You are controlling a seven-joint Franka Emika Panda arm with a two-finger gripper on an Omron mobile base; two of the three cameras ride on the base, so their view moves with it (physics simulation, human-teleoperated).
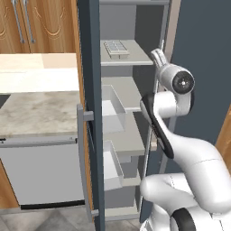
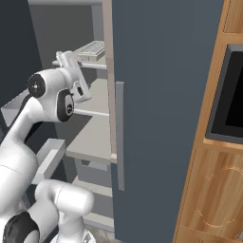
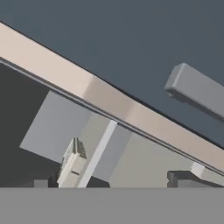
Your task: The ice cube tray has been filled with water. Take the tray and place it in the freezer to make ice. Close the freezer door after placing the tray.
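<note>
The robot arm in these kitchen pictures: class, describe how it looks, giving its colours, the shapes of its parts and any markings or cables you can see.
The arm is made of glossy white, rounded, tube-like segments joined by white joints. One joint ends in a round dark cap with a pale ring. A dark band runs along one segment. The gripper is a small white hand; its finger tips are dark. No cables or markings are visible.

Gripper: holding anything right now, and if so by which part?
Nothing held. The gripper is open and empty; the ice cube tray lies on a freezer shelf, apart from it.
</note>
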